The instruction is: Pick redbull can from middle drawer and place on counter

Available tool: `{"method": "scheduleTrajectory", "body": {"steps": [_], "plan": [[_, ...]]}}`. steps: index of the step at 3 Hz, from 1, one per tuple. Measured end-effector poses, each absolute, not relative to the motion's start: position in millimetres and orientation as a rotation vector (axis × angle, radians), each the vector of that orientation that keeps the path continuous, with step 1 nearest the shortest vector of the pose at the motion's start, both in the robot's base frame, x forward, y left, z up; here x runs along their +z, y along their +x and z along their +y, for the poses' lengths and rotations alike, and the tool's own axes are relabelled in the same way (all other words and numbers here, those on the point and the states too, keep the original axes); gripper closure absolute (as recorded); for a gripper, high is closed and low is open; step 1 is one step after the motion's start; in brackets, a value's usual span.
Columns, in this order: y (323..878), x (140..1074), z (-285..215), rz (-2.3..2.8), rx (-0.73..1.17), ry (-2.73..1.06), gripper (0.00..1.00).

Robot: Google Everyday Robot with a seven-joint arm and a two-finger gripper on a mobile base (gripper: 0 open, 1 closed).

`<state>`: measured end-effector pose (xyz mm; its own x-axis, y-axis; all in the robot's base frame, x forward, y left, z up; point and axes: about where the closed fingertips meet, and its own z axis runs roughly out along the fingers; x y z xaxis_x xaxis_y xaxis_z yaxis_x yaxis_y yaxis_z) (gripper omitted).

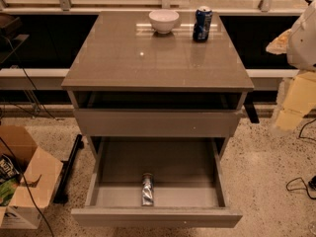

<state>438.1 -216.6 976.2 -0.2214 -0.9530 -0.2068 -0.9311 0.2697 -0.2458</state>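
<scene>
Redbull can (pixel 147 189) stands upright, long axis vertical, in the pulled-out middle drawer (pixel 118 167), just behind its front panel and centred below the bench (pixel 148 63) front edge; gripper (pixel 296 102) hangs off the bench's right edge, up-right of the can, its opening not tellable.

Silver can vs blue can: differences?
The silver can sits in the open drawer; the blue can stands on the counter near the bowl. The silver can is slimmer and grey; the blue can is fatter, dark blue, white-topped. Both are drink cans, unheld. The gripper is in view; it and a white arm part show at right.
</scene>
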Motion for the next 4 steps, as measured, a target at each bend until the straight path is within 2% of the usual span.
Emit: {"method": "scheduleTrajectory", "body": {"steps": [1, 3, 4], "plan": [[438.1, 976.3, -216.6, 2.232, -0.099, -1.725, 0.00], [439.3, 938.4, -184.2, 2.264, 0.013, -1.696, 0.00], [470.8, 886.4, -154.8, 2.314, 0.093, -1.623, 0.00]]}}
